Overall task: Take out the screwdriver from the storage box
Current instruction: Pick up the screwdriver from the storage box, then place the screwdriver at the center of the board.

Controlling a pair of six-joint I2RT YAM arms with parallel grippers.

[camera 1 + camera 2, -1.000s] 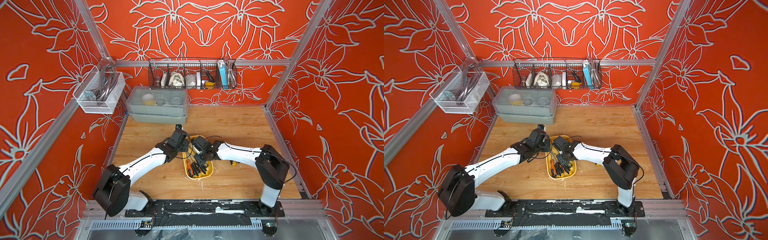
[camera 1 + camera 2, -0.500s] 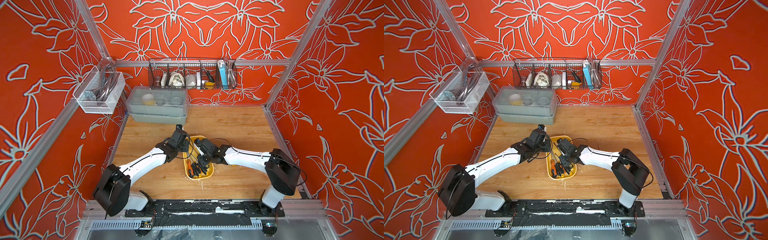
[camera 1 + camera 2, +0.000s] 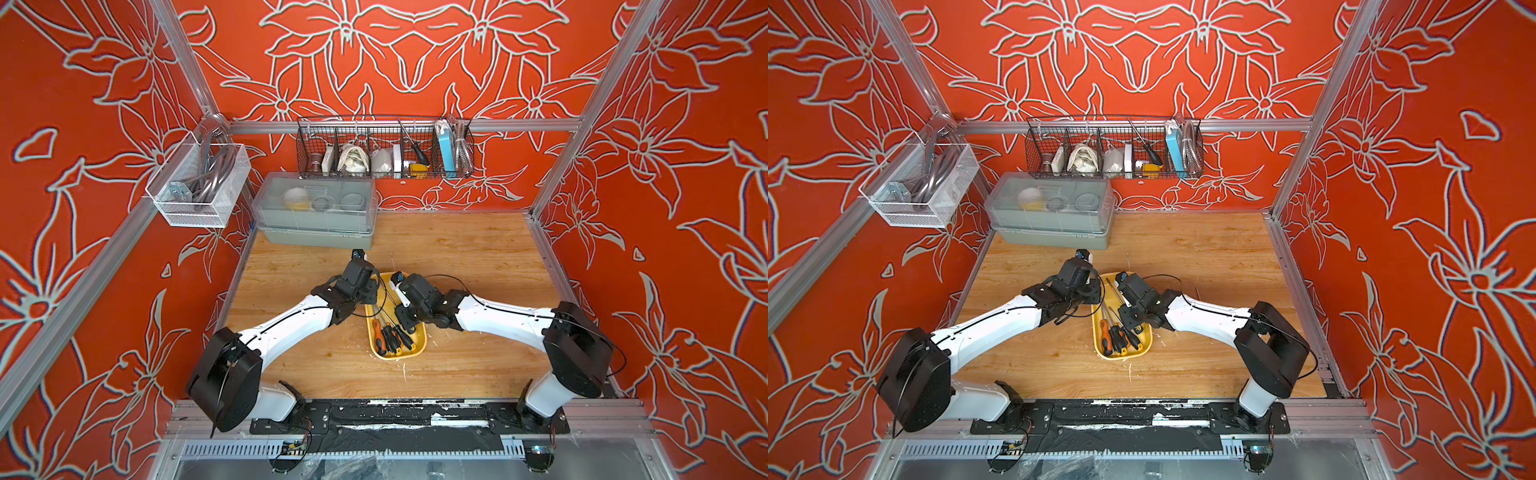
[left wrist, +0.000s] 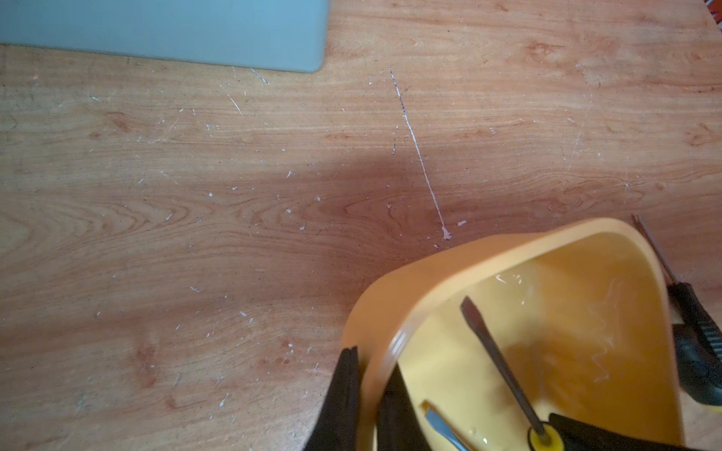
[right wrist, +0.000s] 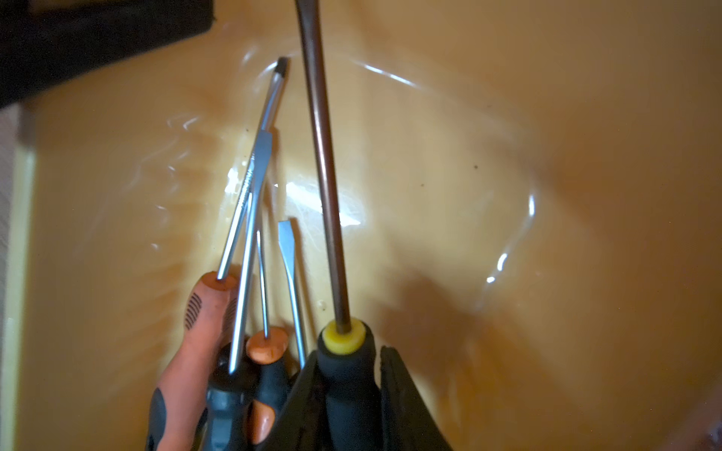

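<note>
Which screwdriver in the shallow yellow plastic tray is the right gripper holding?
The black-handled screwdriver with the yellow collar and brown shaft, clamped in the right gripper. The other screwdrivers, with orange or black handles and silver shafts, lie loose beside it.

No legible text anywhere; faint unreadable engraving on a screwdriver shaft point(image 5: 253, 173)

storage box point(image 3: 415, 349): 1 | screwdrivers point(image 5: 195, 351) within it: 5, right wrist view | loose screwdriver point(image 4: 693, 324) on worktop point(image 4: 234, 195) beside it: 1 | basket screwdriver point(image 3: 417, 151): 1 | grey box point(image 3: 316, 239): 1 | black wire basket point(image 3: 386, 176): 1 | white mesh basket point(image 3: 191, 214): 1 | arms: 2, left arm point(image 3: 291, 322), right arm point(image 3: 498, 322)
</note>
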